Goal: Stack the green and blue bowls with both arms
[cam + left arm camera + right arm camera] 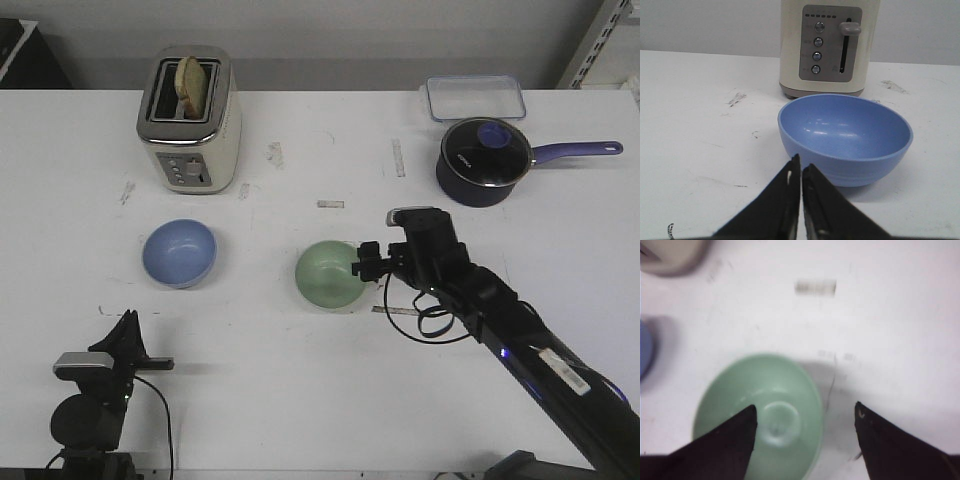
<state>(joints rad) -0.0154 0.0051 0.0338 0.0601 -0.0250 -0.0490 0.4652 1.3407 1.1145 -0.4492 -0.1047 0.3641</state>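
A white, scuffed tabletop (300,380) carries a cream toaster (189,122) near its far left edge and a dark blue saucepan (483,160) with a clear container (475,97) toward the far right corner. The blue bowl (179,252) sits left of centre, the green bowl (330,275) near the middle. The right gripper (806,412) is spread wide, one finger over the green bowl's hollow, the other outside its rim. The left gripper (801,165), near the front left edge, has its jaws pressed together, empty, short of the blue bowl
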